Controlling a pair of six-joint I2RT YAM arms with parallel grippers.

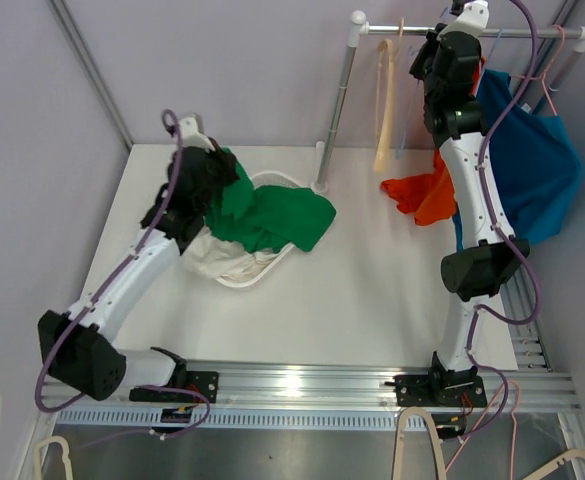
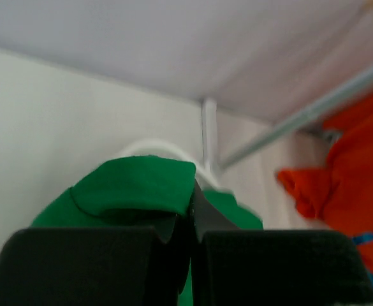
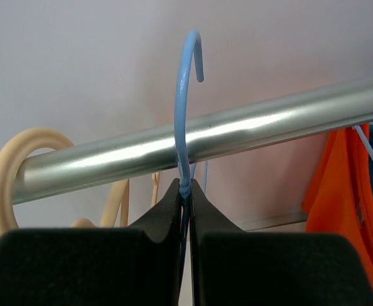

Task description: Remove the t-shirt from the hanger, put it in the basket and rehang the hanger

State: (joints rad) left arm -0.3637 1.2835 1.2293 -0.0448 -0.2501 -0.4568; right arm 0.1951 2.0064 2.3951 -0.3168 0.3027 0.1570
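The green t-shirt (image 1: 270,216) lies bunched over the rim of a white basket (image 1: 275,180) at the table's back left. My left gripper (image 1: 212,170) is shut on a fold of it, and in the left wrist view the green cloth (image 2: 135,185) bulges just past the closed fingers of that gripper (image 2: 190,215). The light-blue wire hanger (image 3: 182,108) hooks over the metal rail (image 3: 250,131). My right gripper (image 3: 185,189) is shut on its twisted neck just under the rail. From above, the right gripper (image 1: 464,22) is up at the rail (image 1: 492,32).
A wooden hanger (image 1: 384,110) hangs on the rail's left part. An orange garment (image 1: 422,195) and a teal garment (image 1: 532,165) hang behind the right arm, with a pink hanger (image 1: 550,70) above them. The rack's post (image 1: 337,110) stands beside the basket. Spare hangers (image 1: 417,450) lie below the front rail.
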